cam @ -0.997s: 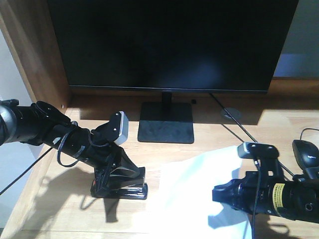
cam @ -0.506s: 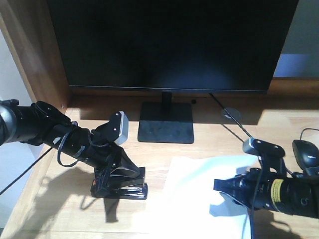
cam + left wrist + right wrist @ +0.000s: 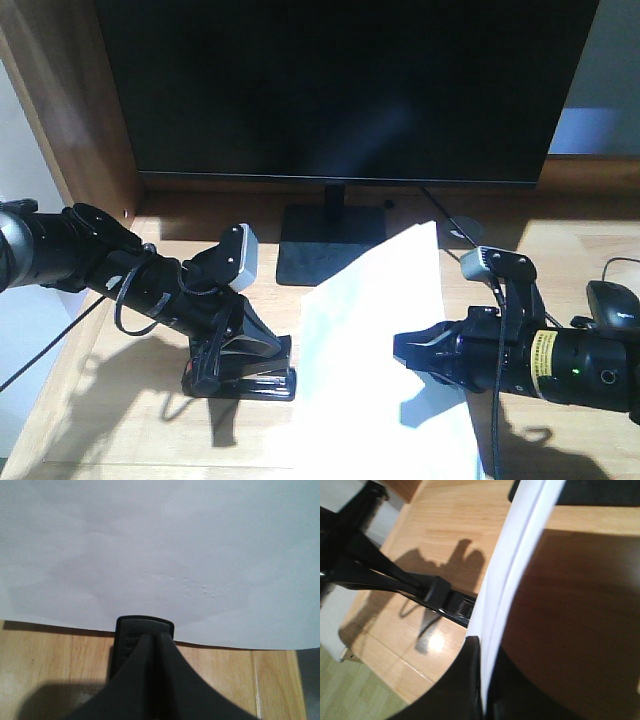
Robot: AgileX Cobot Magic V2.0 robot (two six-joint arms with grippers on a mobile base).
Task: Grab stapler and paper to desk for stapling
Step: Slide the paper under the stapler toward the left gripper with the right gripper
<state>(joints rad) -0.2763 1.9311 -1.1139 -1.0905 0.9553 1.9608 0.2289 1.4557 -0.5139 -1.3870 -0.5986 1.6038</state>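
- The left tool (image 3: 232, 345) is clamped down on the stapler (image 3: 245, 378), which rests on the desk (image 3: 110, 420) directly beneath it.
- The right tool (image 3: 412, 352) pinches one edge of the paper (image 3: 365, 330). Its wrist view shows the sheet edge-on between the two fingers (image 3: 462, 685).
- The paper stands tilted up from the desk. Its upper corner is raised above and behind the right tool, and its lower part spreads toward the left tool.
- Key relation: the stapler's long axis runs straight out from the left tool toward the right tool, with its nose aimed at the sheet's near edge.
- In the left wrist view that edge crosses just ahead of the nose, at right angles to the axis. It still sits outside the mouth.
- Judgement: the right tool, which carries the sheet, is the one placed to close the gap. It would slide the paper's edge along the stapler's axis into the mouth and lower the sheet flat while the left tool keeps the stapler steady.
- Risk: the thin sheet may buckle against the nose instead of entering.
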